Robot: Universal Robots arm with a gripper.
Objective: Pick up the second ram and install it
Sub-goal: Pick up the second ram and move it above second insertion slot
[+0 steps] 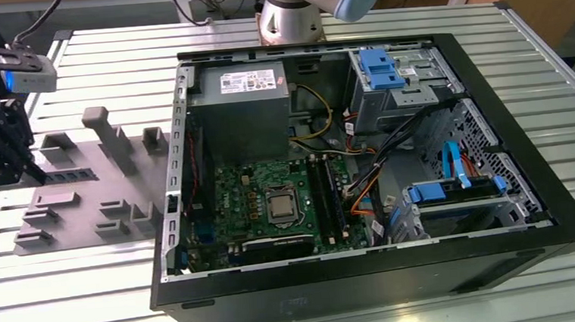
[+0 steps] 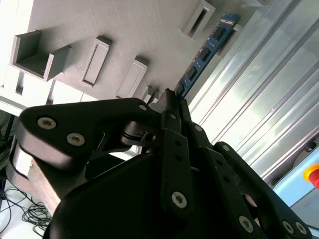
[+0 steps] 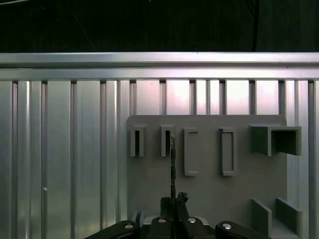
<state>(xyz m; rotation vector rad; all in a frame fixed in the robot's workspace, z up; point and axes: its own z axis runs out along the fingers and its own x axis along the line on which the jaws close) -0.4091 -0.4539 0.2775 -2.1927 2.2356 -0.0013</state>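
The second ram (image 1: 71,176) is a thin blue strip with dark chips, at the edge of the grey fixture plate (image 1: 78,213) on the exterior view's left. My gripper (image 1: 36,177) stands over one end of it. In the second wrist view the black fingers (image 2: 172,129) meet at the gripper (image 2: 169,97), and the ram (image 2: 207,47) runs out from between them. The first wrist view shows the ram (image 3: 172,159) edge-on, running from the gripper (image 3: 173,200) to a slotted block (image 3: 166,141). The gripper is shut on the ram, which is held clear above the plate.
An open black computer case (image 1: 527,114) fills the exterior view's middle and right, with the green motherboard (image 1: 238,187), silver processor (image 1: 281,205), power supply (image 1: 238,104), cables and blue drive brackets (image 1: 377,67). Grey slotted blocks (image 1: 114,143) rise from the fixture plate. The table top is ribbed aluminium (image 3: 60,149).
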